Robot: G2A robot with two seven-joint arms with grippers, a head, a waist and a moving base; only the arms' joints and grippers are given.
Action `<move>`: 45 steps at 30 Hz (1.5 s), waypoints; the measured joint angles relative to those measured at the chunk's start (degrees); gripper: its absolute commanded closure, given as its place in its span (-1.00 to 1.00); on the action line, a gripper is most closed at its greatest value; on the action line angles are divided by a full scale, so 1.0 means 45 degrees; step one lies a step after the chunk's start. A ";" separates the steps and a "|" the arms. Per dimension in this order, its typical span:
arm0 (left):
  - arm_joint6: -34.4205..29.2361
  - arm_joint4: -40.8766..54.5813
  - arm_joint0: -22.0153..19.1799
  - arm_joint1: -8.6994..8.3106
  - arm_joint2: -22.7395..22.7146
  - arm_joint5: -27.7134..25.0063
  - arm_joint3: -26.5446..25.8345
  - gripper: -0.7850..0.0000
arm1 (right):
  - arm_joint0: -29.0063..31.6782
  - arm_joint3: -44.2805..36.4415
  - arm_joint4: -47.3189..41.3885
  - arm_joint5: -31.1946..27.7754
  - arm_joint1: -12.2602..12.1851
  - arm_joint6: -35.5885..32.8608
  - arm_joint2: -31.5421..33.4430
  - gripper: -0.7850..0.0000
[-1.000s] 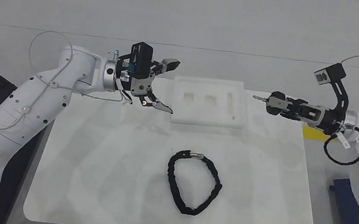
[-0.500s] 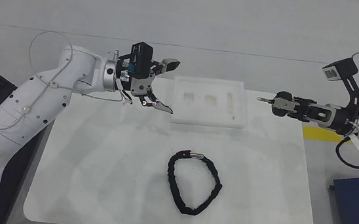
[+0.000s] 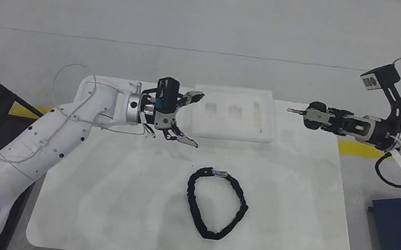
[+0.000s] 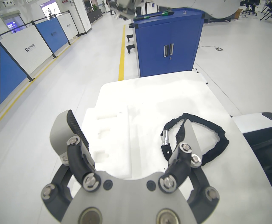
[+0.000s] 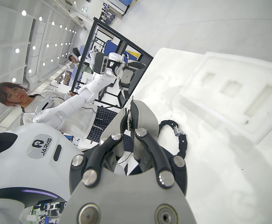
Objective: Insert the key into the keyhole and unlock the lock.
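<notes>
The lock is a black fabric-covered chain loop [image 3: 215, 206] lying flat in the middle of the white table, its silver keyhole cylinder [image 3: 219, 173] at the far end. My left gripper [image 3: 196, 119] hovers open just beyond and to the left of the loop, fingers spread wide. In the left wrist view the chain [image 4: 214, 132] and cylinder [image 4: 165, 137] lie right by one finger [image 4: 188, 131]. My right gripper [image 3: 306, 112] is off at the table's far right, shut on a small metal key [image 3: 292, 110], whose blade [image 5: 132, 101] sticks out past the pads.
A white foam tray [image 3: 237, 92] with several empty pockets sits at the back of the table, between the two grippers. A blue cabinet [image 4: 167, 42] stands beyond the table. A blue object [image 3: 394, 244] lies off the table's right edge.
My left arm has swung right and nearer, bringing its open gripper close to the lock. The right arm drew back to the right a second ago and has since held still.
</notes>
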State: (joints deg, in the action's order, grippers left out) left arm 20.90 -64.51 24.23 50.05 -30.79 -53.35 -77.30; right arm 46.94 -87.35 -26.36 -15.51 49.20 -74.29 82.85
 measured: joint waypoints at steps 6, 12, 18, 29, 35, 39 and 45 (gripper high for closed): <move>0.0631 -0.0963 0.0926 0.0313 0.0378 0.0842 0.0105 -1.00 | 0.0000 0.0000 0.0000 0.0000 0.0000 0.0000 0.0000 1.00; 0.2254 -0.2631 0.1130 0.0790 0.0859 0.1107 0.0719 -1.00 | 0.0000 0.0000 0.0000 0.0000 0.0000 0.0000 0.0000 1.00; 0.3584 -0.3321 0.1518 0.1389 0.1504 0.1220 0.2308 -1.00 | 0.0000 0.0000 0.0000 0.0000 0.0000 0.0000 0.0000 1.00; 0.4788 -0.4511 0.1543 0.2746 0.2526 0.1437 0.4511 -1.00 | 0.0000 0.0000 0.0000 0.0000 0.0000 0.0000 0.0000 1.00; 0.4987 -0.4560 0.1489 0.3076 0.2668 0.1365 0.5094 -1.00 | 0.0000 0.0000 0.0000 0.0000 0.0000 0.0000 0.0000 1.00; 0.4981 -0.4558 0.1491 0.3070 0.2665 0.1368 0.5082 -1.00 | 0.0000 0.0000 0.0000 0.0000 0.0000 0.0000 0.0000 1.00; 0.4980 -0.4558 0.1491 0.3071 0.2665 0.1368 0.5083 -1.00 | 0.0000 0.0000 0.0000 0.0000 0.0000 0.0000 0.0000 1.00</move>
State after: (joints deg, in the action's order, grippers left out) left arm 43.31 -85.02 30.94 63.87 -18.80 -47.19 -54.43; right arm 46.94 -87.35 -26.36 -15.51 49.20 -74.30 82.85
